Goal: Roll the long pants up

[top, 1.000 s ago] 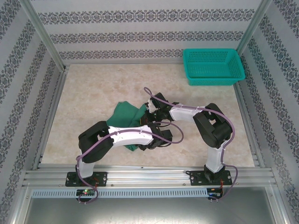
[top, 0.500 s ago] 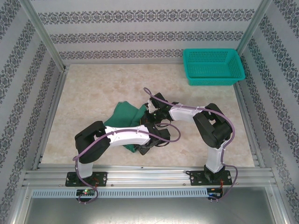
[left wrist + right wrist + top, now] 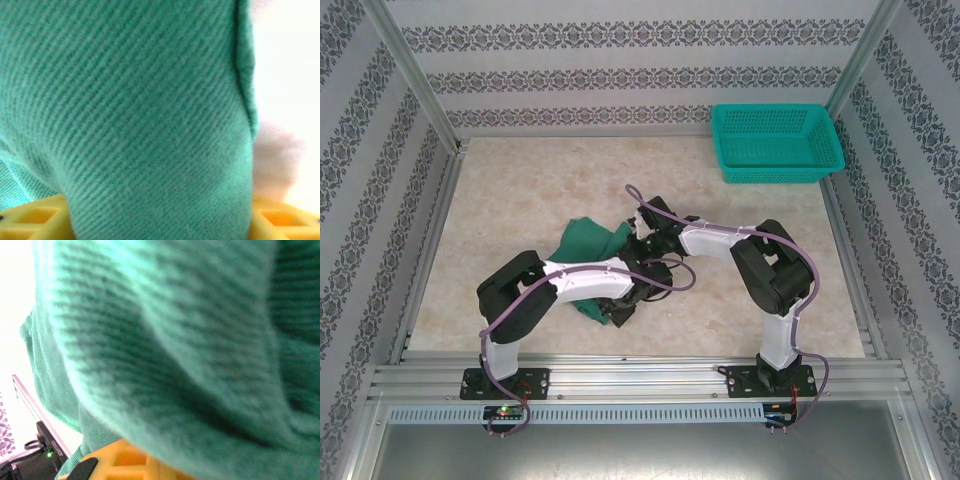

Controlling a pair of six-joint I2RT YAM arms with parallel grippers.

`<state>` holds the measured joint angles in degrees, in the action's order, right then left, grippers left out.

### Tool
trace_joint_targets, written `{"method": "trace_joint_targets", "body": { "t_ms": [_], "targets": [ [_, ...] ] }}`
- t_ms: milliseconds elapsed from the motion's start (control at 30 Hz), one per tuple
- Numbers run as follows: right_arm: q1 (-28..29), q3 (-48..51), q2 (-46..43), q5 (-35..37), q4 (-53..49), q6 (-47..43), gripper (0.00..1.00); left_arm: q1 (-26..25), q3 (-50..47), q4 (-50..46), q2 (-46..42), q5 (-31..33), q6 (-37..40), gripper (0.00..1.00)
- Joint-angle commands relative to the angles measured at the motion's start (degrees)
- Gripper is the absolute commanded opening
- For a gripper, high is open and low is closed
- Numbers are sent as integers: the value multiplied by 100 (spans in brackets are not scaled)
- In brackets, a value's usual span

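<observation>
— Leftward the left arm has swung, drawing the left claw (image 3: 628, 298) in over the long pants (image 3: 588, 243).
— Where are they?
— Bunched on the table (image 3: 520, 200), well apart from the teal mesh basket (image 3: 780, 172), on its near-left side. The left claw grasps a thick wad and the right claw (image 3: 645, 243) is pinched on a fold.
— Mid-roll, I'd say. Next, turn the wad over evenly.

Between the jaws of the left gripper (image 3: 628, 298) we find no gap: the dark green soft fabric long pants (image 3: 150, 125) pack the space from one yellow finger (image 3: 30, 220) to the other. Cloth also hangs close before the right gripper (image 3: 638, 247), whose jaws are closed. Beyond and left of both jaws the beige marbled table (image 3: 520, 190) lies open. The teal plastic mesh basket (image 3: 775, 140) stands well off to the far right.
</observation>
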<state>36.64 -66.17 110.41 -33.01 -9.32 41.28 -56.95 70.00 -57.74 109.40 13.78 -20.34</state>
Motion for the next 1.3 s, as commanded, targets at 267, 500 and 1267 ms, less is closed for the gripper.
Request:
{"method": "trace_joint_targets", "body": {
  "t_ms": [267, 500, 1267],
  "targets": [
    [-285, 839, -928, 887, -568, 79, 0, 462, -820, 1680, -301, -1306, 743, 0],
    [-1041, 1157, -2148, 1460, -984, 17, 7, 263, -718, 2257, -658, -2333, 563, 0],
    [-853, 1294, -3163, 878, -1749, -585, 71, 2147, -2978, 8181, -1992, -7430, -3582, 0]
  ]
}}
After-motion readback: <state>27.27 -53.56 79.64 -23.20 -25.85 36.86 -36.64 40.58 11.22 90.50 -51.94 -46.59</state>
